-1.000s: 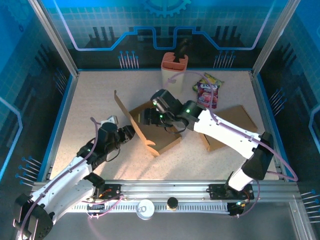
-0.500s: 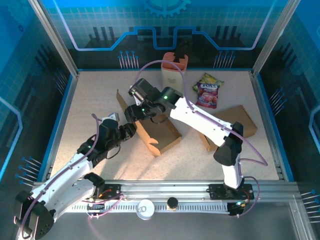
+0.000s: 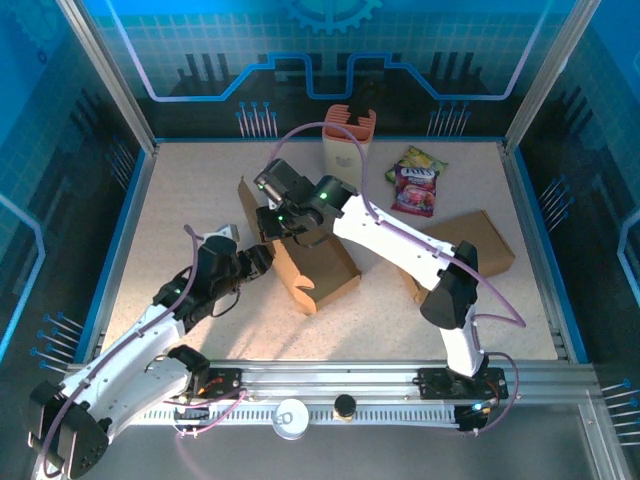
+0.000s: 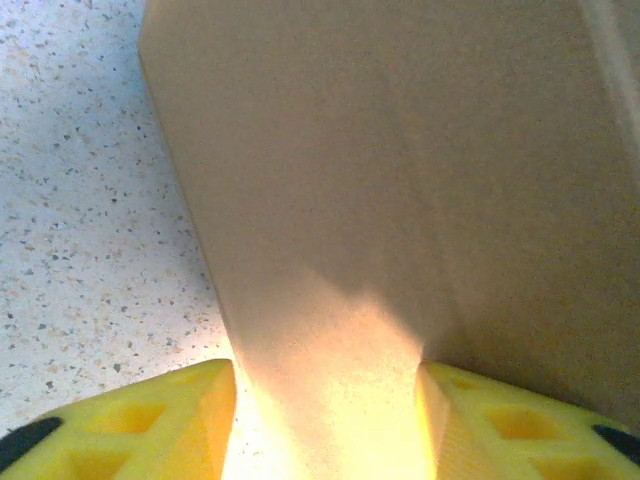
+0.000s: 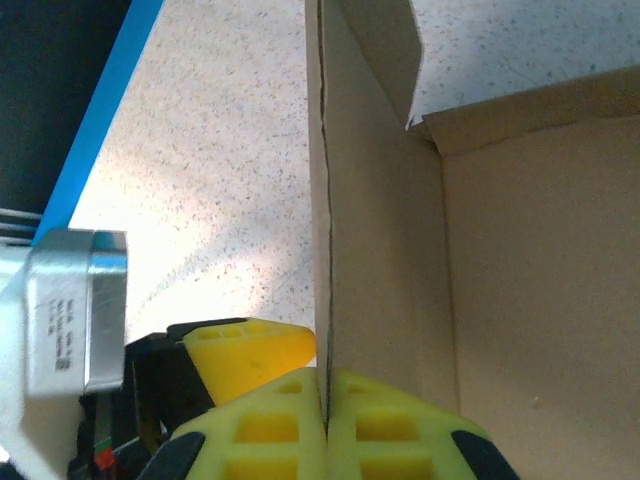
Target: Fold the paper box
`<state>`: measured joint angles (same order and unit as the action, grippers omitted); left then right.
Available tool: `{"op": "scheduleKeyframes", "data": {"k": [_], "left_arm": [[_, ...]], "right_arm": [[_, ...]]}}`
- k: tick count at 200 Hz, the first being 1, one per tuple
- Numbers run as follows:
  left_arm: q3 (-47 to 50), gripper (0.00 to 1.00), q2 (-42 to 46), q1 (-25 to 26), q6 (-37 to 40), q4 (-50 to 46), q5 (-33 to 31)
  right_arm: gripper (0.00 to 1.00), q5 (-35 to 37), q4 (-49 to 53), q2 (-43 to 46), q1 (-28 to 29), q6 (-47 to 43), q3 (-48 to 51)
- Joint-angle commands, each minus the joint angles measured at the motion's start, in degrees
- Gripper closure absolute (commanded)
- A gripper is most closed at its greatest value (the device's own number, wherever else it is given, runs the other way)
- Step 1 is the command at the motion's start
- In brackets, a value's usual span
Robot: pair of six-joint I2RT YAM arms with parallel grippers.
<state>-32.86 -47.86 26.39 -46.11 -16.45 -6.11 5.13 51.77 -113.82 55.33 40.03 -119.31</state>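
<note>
From above, the right arm (image 3: 400, 245) covers part of the paper box (image 3: 330, 275). Up close, the box runs off the top and right edges, and the yellow fingers (image 4: 130, 425) of the left gripper (image 4: 325, 430) are cut off at the bottom. The words on the snack bag (image 3: 415, 187) are too small for us to read.

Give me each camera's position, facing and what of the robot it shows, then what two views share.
Top external: above and behind the arm bases, looking down on the table; both arms reach the paper box.
Left wrist: on the left arm, facing a box wall up close; left gripper fingers at the bottom.
Right wrist: on the right arm, looking along an upright box wall; right gripper pinches its edge.
Shared: both wrist views show the paper box and the speckled table.
</note>
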Motion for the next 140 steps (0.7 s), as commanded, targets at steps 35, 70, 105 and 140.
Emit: {"op": "scheduleKeyframes", "data": {"k": [35,70,105,140], "left_arm": [[-7.68,0.37,4.43,-0.32,3.54,-11.75,-1.59],[-9.86,0.37,7.72,-0.2,5.12,-17.73,-2.65],[-11.33,0.36,11.25,-0.2,6.35,-22.07,-2.48],[-10.97,0.37,13.11,-0.16,8.25,-23.81,-0.32]], "right_arm": [[1.0,11.49,-10.12,10.03,0.31,17.02,11.28],[1.0,18.94,-12.7,13.34,0.4,27.31,15.31],[1.0,25.98,-6.92,11.95,0.64,37.73,12.07],[1.0,30.4,9.95,5.38,-0.08,55.29,0.64]]}}
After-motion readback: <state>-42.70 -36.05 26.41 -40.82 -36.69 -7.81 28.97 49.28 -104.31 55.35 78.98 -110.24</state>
